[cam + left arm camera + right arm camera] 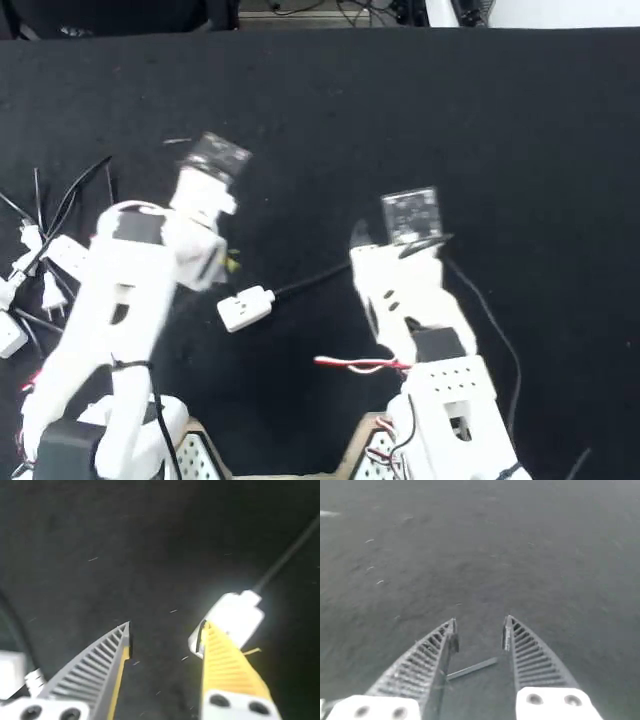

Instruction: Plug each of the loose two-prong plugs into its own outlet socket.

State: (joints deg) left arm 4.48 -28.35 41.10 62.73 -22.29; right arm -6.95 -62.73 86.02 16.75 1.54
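A white outlet socket lies on the black table between the two arms, and its black cable runs off to the right. My left gripper hangs open just above the mat; the socket sits right behind its yellow finger, outside the gap. Several white plugs with thin black wires lie at the table's left edge. My right gripper is open over bare mat, and a short grey strip shows low between its fingers.
The black mat stretches wide behind both arms. A thin black lead trails along the right arm's side. A white piece shows beside the left gripper's grey finger.
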